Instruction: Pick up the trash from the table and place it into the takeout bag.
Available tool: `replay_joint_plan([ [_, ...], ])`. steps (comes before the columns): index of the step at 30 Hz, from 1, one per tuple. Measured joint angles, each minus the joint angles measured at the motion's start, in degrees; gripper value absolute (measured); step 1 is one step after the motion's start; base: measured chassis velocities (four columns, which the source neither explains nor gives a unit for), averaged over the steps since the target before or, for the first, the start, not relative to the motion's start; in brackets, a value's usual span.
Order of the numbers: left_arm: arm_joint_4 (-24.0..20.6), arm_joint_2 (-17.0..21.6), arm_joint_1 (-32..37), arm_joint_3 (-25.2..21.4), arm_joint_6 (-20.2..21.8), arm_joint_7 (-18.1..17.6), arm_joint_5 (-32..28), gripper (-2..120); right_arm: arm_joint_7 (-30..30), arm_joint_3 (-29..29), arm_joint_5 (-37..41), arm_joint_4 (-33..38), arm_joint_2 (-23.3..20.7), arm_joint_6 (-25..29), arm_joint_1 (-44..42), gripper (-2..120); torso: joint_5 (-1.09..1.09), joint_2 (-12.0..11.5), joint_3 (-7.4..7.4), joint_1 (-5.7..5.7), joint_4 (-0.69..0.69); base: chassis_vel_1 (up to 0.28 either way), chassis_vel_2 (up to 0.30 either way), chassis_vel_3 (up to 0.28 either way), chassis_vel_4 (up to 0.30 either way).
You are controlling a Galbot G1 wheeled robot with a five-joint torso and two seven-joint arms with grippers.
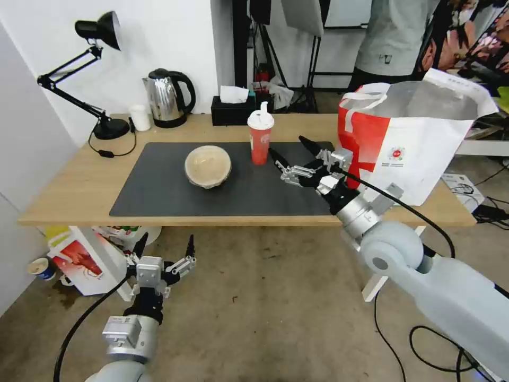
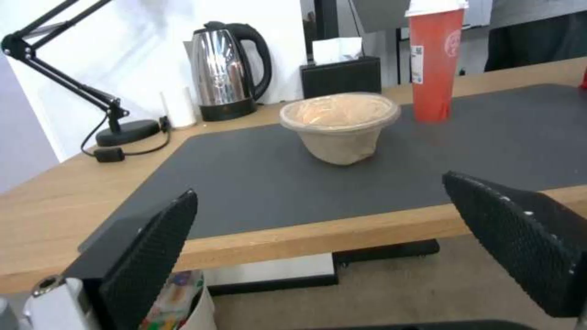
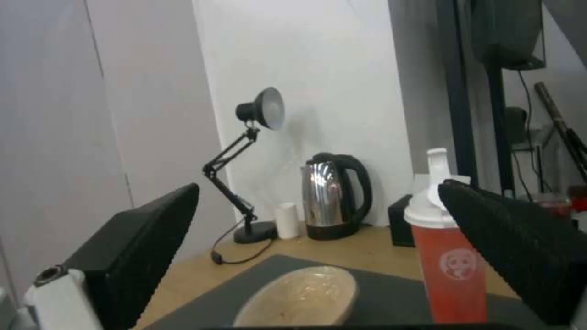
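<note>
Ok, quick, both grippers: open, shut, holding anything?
Left gripper: open, empty, below the table edge.
Right gripper: open, empty, beside the red drink cup.

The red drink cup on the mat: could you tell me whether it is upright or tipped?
Upright: the red drink cup stands on its base on the dark mat, white spouted lid on top.

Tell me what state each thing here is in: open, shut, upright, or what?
Red cup: upright on the grey mat, white lid on.
Beige bowl: upright on the mat, clear lid on.
Takeout bag: standing at the table's right end, mouth open.
Kettle: upright, lid closed.
Tissue box: a tissue sticks out.
Right gripper: jaws open, beside the red cup.
Left gripper: jaws open, below the table edge.
</note>
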Motion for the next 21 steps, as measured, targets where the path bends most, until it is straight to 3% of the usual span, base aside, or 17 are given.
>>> replay_joint_plan([
  [21,0.0,0.0,0.0,0.0,0.0,0.0,0.0,100,0.7,-4.2,-0.6,-6.3,2.8,-0.6,6.5,100,0.00,0.0,0.00,-0.01,0.00,0.000,0.000,0.000,0.000],
])
